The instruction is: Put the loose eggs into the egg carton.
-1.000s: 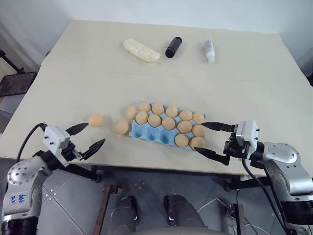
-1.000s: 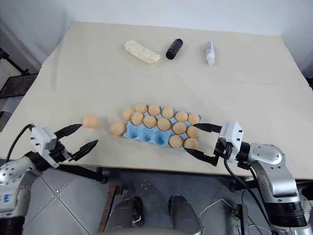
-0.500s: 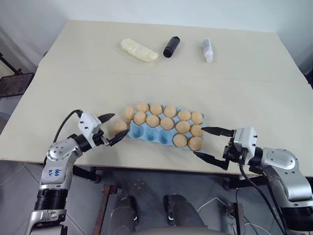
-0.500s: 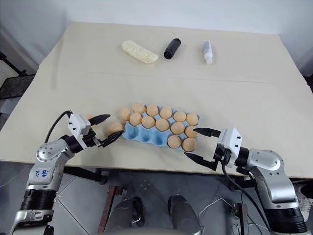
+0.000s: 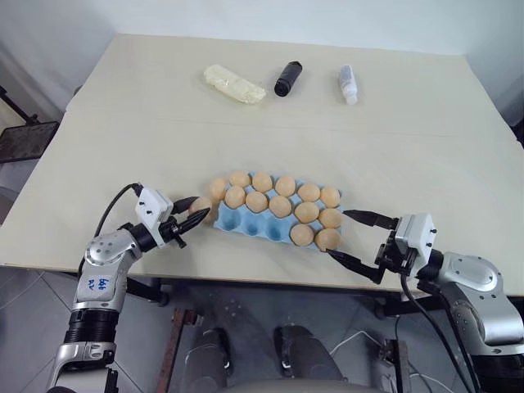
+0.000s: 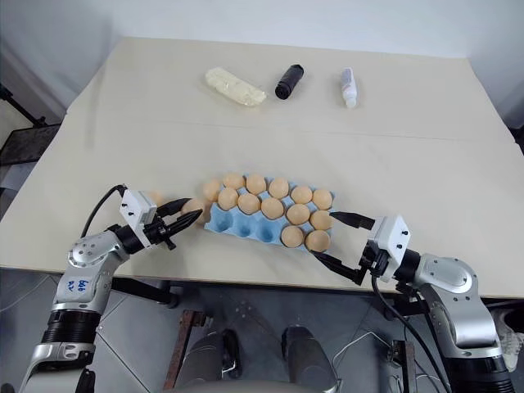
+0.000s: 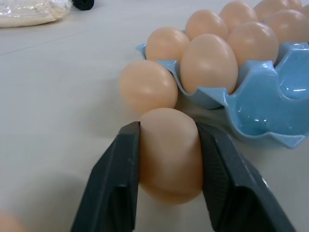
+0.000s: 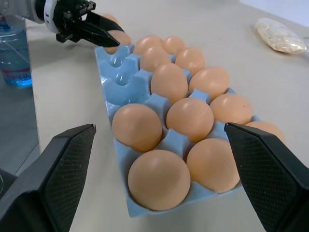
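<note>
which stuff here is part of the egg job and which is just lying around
Job:
- egg clamped in the left tool
- loose egg beside the carton
- light-blue egg carton

Lying about:
- pale yellow bag
- black bottle
- clear bottle

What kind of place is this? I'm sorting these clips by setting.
Probably a lab or test room, not a kitchen: a plain beige table on a tiled floor, holding the egg carton, a pale lumpy bag and two small bottles.
</note>
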